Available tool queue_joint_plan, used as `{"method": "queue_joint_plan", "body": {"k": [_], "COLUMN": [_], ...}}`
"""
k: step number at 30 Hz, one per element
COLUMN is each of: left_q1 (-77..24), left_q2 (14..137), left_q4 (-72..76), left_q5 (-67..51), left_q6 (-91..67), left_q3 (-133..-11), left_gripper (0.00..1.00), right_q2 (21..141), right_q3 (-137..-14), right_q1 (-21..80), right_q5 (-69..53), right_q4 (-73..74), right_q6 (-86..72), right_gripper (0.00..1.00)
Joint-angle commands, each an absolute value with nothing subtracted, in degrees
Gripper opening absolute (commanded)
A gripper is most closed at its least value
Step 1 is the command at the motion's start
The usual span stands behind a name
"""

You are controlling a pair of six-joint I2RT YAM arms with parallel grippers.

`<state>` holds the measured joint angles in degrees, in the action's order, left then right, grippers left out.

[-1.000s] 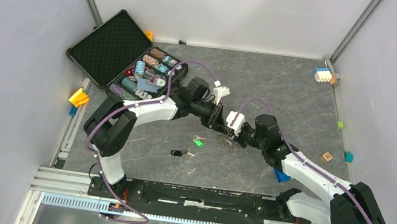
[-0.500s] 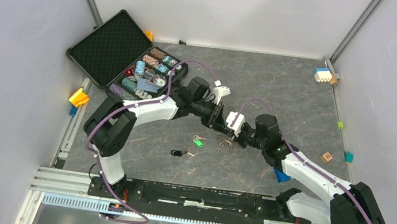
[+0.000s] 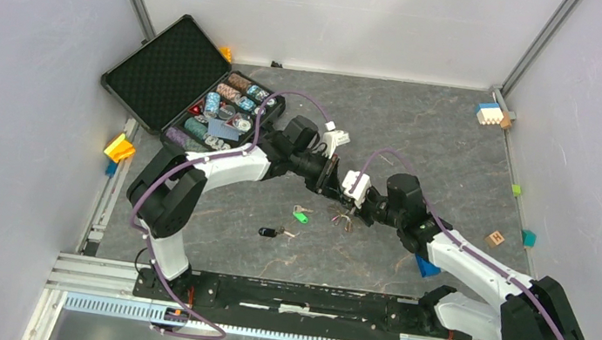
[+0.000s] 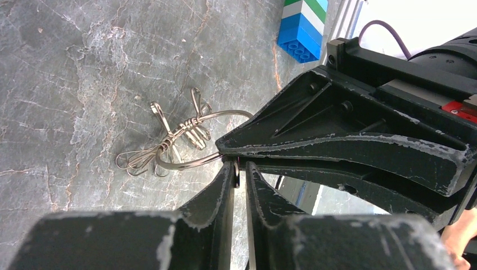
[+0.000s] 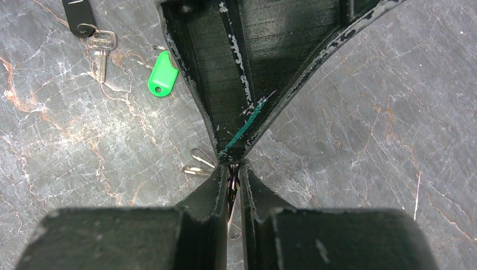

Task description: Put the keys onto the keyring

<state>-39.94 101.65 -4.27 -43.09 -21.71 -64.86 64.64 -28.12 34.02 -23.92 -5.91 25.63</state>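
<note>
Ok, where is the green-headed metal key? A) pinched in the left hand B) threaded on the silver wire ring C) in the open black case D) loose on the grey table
D: the metal key with the bright green plastic head lies on the grey marbled table, apart from the thin round silver wire ring that the left hand and right hand pinch.

Keyring (image 4: 188, 126): thin silver wire ring, being pinched at one edge by the left gripper (image 4: 239, 169) and right gripper (image 5: 233, 179), tip to tip. Its small wire clips are bunching on the free side and fanning out low over the table (image 5: 365, 140); can't tell if they're touching it. Green-headed key (image 5: 159, 73) is lying flat near the ring, off it. Black-headed key (image 5: 79, 10) is lying flat just past the green one, apart from it.
</note>
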Motion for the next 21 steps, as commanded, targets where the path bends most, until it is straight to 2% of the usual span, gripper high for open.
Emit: {"method": "queue_joint_plan", "body": {"k": [1,4,7,9,11,15,17,21], "left_q1": [-40.25,-40.26,-40.26,-40.21,-40.00,-39.32,-38.82,-38.03], "left_q2": [101.51,101.43,100.93,100.44,100.06,99.98,99.93,99.58], "left_q4": [-4.35,-4.61,-4.79,-4.75,-4.83,-5.27,-5.36,-6.07], "left_q5": [-43.34,-43.37,-43.44,-43.59,-43.59,-44.37,-44.83,-45.47], "left_q6": [-18.19,-18.19,-18.56,-19.72,-21.57,-25.50,-27.79,-31.48], "left_q3": [-66.62,-66.86,-66.91,-66.71,-66.53,-66.87,-66.98,-67.24], "left_gripper": [0.17,0.03,0.02,0.02,0.02,0.02,0.02,0.02], "right_q2": [63.85,63.81,63.75,63.65,63.09,61.45,60.39,57.60], "right_q3": [-30.37,-30.50,-30.41,-30.50,-30.60,-30.50,-30.50,-30.06], "right_q1": [34.21,34.32,34.14,34.13,34.12,34.10,34.10,34.01], "right_q5": [-24.63,-24.66,-24.80,-25.16,-25.31,-25.45,-25.74,-26.13], "right_q4": [-7.38,-7.38,-7.30,-6.97,-6.60,-5.60,-4.89,-4.16], "right_q6": [26.10,26.08,26.26,26.52,27.44,30.13,31.88,35.35], "right_gripper": [0.00,0.00,0.06,0.17,0.32,0.52,0.54,0.52]}}
